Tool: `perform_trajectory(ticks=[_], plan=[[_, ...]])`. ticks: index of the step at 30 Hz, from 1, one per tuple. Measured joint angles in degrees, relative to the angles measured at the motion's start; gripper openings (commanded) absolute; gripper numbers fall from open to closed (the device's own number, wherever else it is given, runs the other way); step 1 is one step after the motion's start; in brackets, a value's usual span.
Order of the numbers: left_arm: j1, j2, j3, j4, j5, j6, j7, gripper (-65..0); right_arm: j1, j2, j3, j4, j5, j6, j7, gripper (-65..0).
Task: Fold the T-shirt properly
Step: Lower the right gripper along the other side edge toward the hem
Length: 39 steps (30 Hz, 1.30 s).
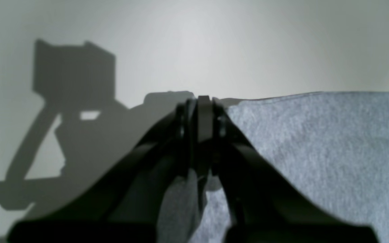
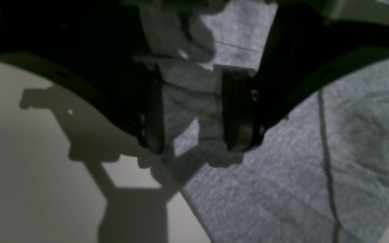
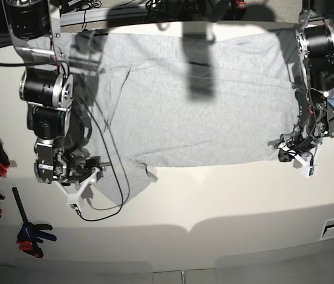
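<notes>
T-shirt (image 3: 196, 112) fabric, light heather grey with its plain side up, lies spread across the far half of the white table (image 3: 214, 201), stretching nearly from one arm to the other in the base view. At that view's left side stands the right arm, and its tool (image 3: 78, 177) sits low over the shirt's near left corner, where a sleeve or flap (image 3: 125, 177) hangs down toward the front edge past the rest of the hem. The right wrist view shows this tool (image 2: 194, 114) with its two black fingers (image 2: 238, 111) standing well apart; grey cloth bunches up between them, but whether they pinch it cannot be told. Below the fingers in that view the T-shirt (image 2: 282, 189) lies flat with a dark seam line running across it, and the bare table (image 2: 29, 168) carries the arm's shadow. A black cable (image 3: 111, 195) loops over the cloth near this arm. Along the table's left rim several clamps (image 3: 31, 236) with orange and blue handles lie in a row. Further right, the shirt's near hem runs fairly straight. At the base view's right side the left arm reaches down to the near right corner, its tool (image 3: 294, 151) touching the fabric. The left wrist view shows this tool (image 1: 204, 111) with its jaws pressed together, a fold of the T-shirt (image 1: 316, 152) caught between them lower down.
</notes>
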<state>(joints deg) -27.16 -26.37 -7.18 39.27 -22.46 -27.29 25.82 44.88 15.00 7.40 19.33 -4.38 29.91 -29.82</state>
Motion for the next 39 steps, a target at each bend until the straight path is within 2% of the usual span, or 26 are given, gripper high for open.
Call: perform_trajectory(ticks=[3, 5, 7, 10, 18, 25, 28, 33, 36, 39], plan=[[0.0, -0.2, 0.0, 0.0, -0.3, 0.0, 0.0, -65.0, -0.5, 0.3, 0.0, 0.0, -0.1, -0.1, 0.5, -35.6], [0.0, -0.2, 0.0, 0.0, -0.9, 0.0, 0.0, -65.0, -1.3, 0.2, 0.0, 0.3, 0.1, -0.1, 1.5, -39.3], [0.0, 0.0, 0.0, 0.0, -1.1, 0.0, -0.1, -65.0, -1.9, 0.2, 0.0, 0.4, 0.2, -0.1, 2.8, -47.9], [0.0, -0.1, 0.0, 0.0, -1.1, 0.0, 0.0, -65.0, -2.0, 0.2, 0.1, 0.4, 0.4, -0.1, 2.8, -65.0], [0.0, -0.1, 0.0, 0.0, -1.1, 0.0, -0.1, -65.0, -1.0, -0.6, 0.1, 2.5, -0.1, 0.1, -0.7, -65.0], [-0.9, -0.1, 0.0, 0.0, -0.9, 0.0, -0.3, -65.0, 3.3, -0.6, 0.1, 2.9, -0.1, 0.1, -2.4, -65.0], [-0.9, -0.2, 0.0, 0.0, -1.1, 0.0, -0.2, -65.0, 3.5, -0.6, 0.1, 2.9, -0.1, 1.4, -2.9, -65.0], [-0.8, -0.2, 0.0, 0.0, -1.1, 0.0, 0.0, -65.0, 3.5, -0.6, 0.1, 2.9, 3.7, 2.3, -4.7, -65.0], [-0.8, -0.3, 0.0, 0.0, -2.6, 0.0, 1.4, -65.0, 3.5, -0.6, 0.0, 4.4, 4.4, 5.8, -6.8, -65.0], [0.0, -0.8, 0.0, 2.3, -4.3, 0.0, 3.0, -65.0, 3.0, -0.3, 0.1, 7.9, 9.2, 8.9, -10.4, -65.0]])
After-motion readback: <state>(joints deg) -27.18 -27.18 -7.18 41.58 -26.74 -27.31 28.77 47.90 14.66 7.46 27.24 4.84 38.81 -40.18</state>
